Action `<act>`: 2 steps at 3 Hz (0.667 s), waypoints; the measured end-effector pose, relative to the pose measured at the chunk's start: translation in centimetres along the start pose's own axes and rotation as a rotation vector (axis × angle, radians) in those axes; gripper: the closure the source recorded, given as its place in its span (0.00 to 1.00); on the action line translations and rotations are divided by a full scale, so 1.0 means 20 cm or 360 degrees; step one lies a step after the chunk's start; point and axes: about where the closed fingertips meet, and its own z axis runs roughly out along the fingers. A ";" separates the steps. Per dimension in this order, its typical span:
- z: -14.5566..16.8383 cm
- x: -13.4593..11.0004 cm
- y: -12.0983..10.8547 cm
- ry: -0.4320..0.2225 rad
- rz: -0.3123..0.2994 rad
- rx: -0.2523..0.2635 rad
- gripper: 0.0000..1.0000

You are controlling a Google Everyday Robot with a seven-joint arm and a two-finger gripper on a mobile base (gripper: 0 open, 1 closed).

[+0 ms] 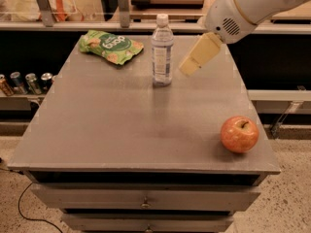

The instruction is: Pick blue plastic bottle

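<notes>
Bottle (pixel 162 52) stands upright toward 12 o'clock on the desk (pixel 121 125). End effector (pixel 199 57) hangs just beside it at 3 o'clock, apart; how open, cannot tell. Bag (pixel 111 46) at 10 o'clock, apple (pixel 239 134) at 4.

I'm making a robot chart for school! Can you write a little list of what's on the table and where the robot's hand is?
table: grey, drawers below
blue plastic bottle: upright, back middle of the table
gripper: in the air just picture-right of the bottle, not touching it
green snack bag: back left, lying flat
apple: front right, near the edge
</notes>
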 end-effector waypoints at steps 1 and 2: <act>0.09 -0.05 -0.04 -0.0119 0.0062 0.0005 0.00; 0.19 -0.08 -0.10 -0.0264 0.0125 0.0016 0.00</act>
